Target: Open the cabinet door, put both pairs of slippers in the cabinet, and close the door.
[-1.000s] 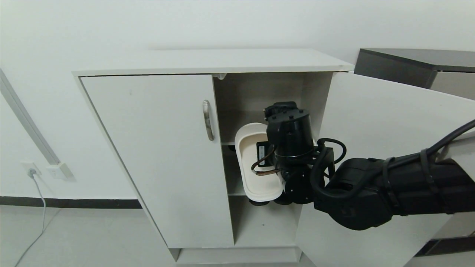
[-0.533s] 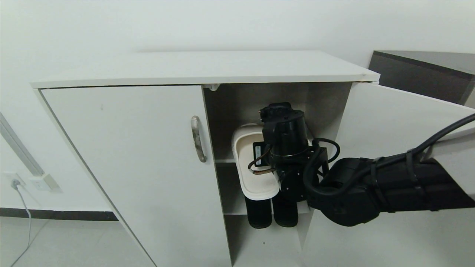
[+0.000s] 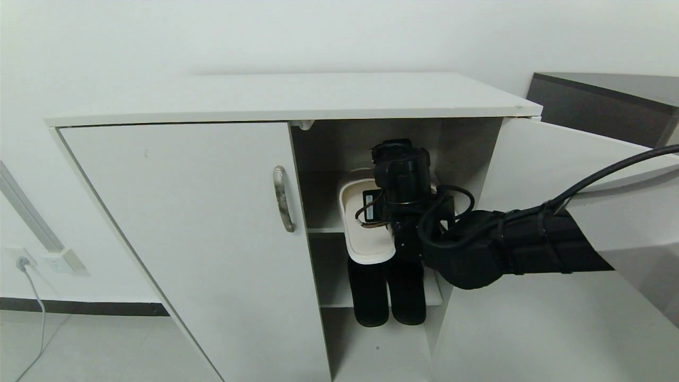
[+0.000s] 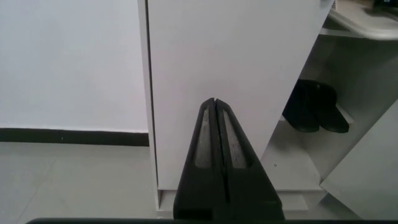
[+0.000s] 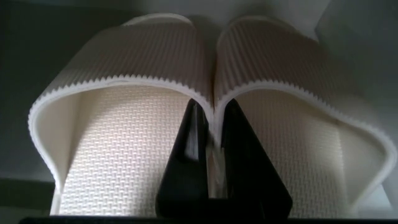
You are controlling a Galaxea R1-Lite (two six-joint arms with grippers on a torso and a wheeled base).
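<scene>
right claw (image 5: 213,115) pinches the white slippers (image 5: 124,81) by their touching inner straps, over the upper shelf of the cabinet (image 3: 265,98), above the black slippers (image 3: 387,292). left claw (image 4: 214,106) is pressed together. wrist label (image 3: 370,206) unreadable.

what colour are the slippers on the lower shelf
Those slippers are black; head view shows it best.

Cabinet (image 3: 297,95) against the wall. Left door (image 3: 185,223) closed; right door (image 3: 530,329) swung out to the right. Inside the right half, two shelves. Upper pair of slippers (image 3: 366,246) side by side at upper shelf (image 3: 323,231) level, near ends out past its front edge; right claw (image 5: 214,118) between them, pinching their inner walls together. Directly below, lower pair of slippers (image 3: 387,297) side by side on the lower shelf (image 3: 331,305), overhanging its front edge. Left claw (image 4: 214,102) low, before the left door, apart from it.
</scene>
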